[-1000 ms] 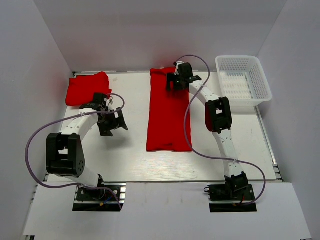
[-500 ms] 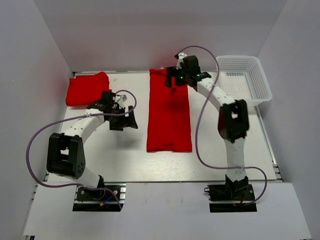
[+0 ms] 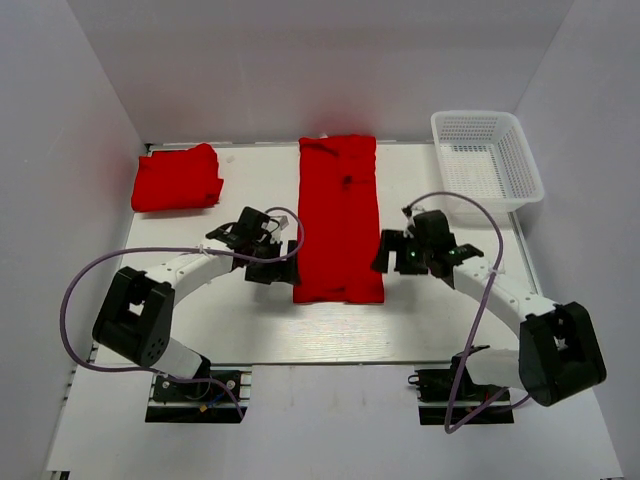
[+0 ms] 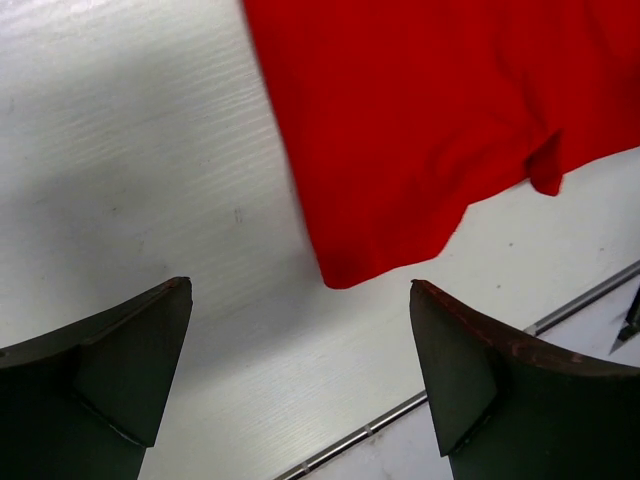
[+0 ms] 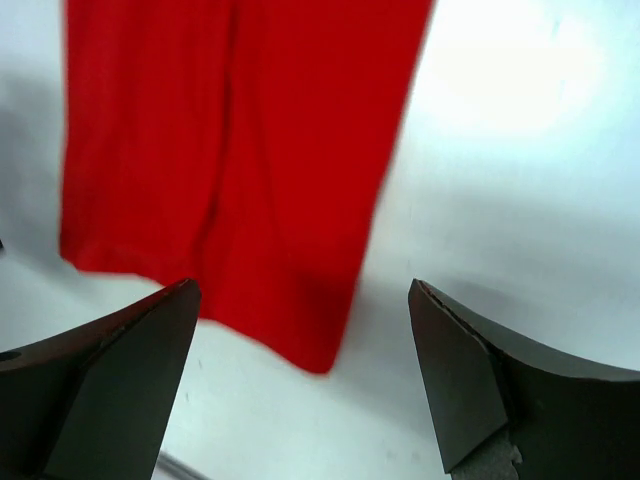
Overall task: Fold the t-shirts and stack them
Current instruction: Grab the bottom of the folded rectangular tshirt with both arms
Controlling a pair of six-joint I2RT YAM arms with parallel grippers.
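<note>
The left tool (image 3: 283,262) is spread wide with nothing in it, and hangs just beside the near left corner of the long t-shirt (image 3: 338,220). In the left wrist view its two dark fingers (image 4: 120,370) stand far apart, with bare desk (image 3: 230,320) under them. The near left corner of the red cloth (image 4: 420,120) shows in the gap ahead and neither finger touches it. The right tool (image 3: 388,256) is released just as wide and holds nothing. It sits just beside the near right corner of the same shirt, and its fingers (image 5: 470,380) frame that corner (image 5: 230,150) without meeting it. How high either tool hangs above the desk cannot be told. The long t-shirt lies flat as a narrow strip down the middle of the desk, from the far edge towards the near edge, between the two tools. A second, folded t-shirt (image 3: 175,178) lies as a thick red bundle at the far left corner, well apart from both tools. A white mesh basket (image 3: 487,118) stands at the far right corner, and only its own mesh floor shows through the open top.
</note>
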